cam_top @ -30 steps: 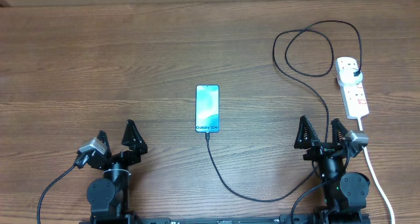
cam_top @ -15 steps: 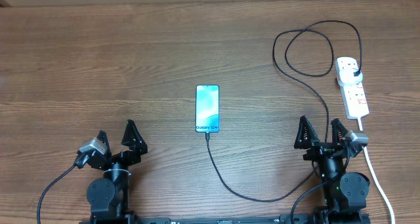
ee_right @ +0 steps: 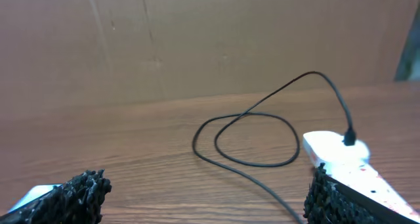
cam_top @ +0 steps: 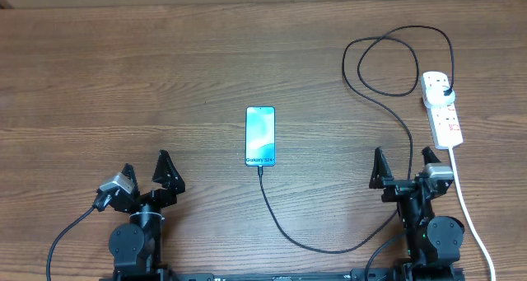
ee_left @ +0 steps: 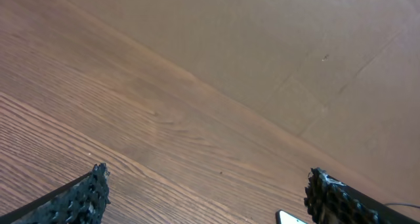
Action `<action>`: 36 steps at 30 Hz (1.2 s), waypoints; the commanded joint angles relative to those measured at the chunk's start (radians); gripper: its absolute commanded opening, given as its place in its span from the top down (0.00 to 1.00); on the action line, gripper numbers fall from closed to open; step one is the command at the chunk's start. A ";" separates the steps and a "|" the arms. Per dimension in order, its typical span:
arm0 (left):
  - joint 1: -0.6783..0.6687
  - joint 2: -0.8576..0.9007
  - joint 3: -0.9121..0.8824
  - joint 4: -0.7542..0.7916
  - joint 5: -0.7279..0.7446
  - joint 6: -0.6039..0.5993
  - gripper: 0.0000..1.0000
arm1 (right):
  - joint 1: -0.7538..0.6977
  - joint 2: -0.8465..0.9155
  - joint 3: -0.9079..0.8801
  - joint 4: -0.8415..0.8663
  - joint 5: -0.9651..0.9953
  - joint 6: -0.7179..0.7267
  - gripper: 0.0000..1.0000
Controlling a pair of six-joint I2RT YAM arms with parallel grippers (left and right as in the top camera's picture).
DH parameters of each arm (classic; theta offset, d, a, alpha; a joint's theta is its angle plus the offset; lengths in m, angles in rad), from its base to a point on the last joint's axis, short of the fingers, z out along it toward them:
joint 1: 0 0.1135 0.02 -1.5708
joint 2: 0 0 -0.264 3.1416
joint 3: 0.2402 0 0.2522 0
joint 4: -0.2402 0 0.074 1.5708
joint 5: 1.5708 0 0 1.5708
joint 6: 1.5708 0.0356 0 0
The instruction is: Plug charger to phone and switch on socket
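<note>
Both arms sit at the near edge of the counter. The left gripper and the right gripper each have jaws spread wide and hold nothing. The phone lies mid-counter, screen up, with its long axis running near to far, beyond both grippers and between them. The charger meets the phone's near end (whether the tip is fully seated is too small to tell). From there it swings right, passes beneath the right gripper and loops far to its black plug, set in the far end of the socket. The socket lies far and right of the right jaws, its long axis near to far, slightly tilted. The switch looks like the remaining step, and the right arm is much the nearer.
</note>
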 commanded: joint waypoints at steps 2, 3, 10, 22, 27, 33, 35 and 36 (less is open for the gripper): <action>0.003 -0.008 -0.004 0.002 0.008 0.027 0.01 | -0.006 -0.013 -0.010 0.005 -0.002 -0.049 0.00; 0.003 -0.008 -0.004 0.002 0.008 0.027 0.00 | -0.005 -0.013 -0.010 0.005 -0.002 -0.049 0.00; 0.003 -0.008 -0.005 0.002 0.008 0.027 0.00 | -0.005 -0.013 -0.010 0.005 -0.002 -0.049 0.00; 0.003 -0.008 -0.004 -0.002 0.028 0.406 0.00 | -0.014 -0.013 -0.010 0.006 -0.002 -0.049 0.00; 0.003 -0.008 -0.004 -0.002 0.030 0.522 0.00 | -0.014 -0.013 -0.010 0.006 -0.002 -0.049 0.00; 0.003 -0.007 -0.004 -0.003 0.053 0.644 0.00 | -0.014 -0.013 -0.010 0.006 -0.002 -0.049 0.00; 0.003 -0.007 -0.004 -0.003 0.056 0.644 0.01 | -0.014 -0.013 -0.010 0.006 -0.002 -0.049 0.00; 0.003 -0.007 -0.004 -0.003 0.056 0.644 0.00 | -0.014 -0.013 -0.010 0.006 -0.002 -0.049 0.00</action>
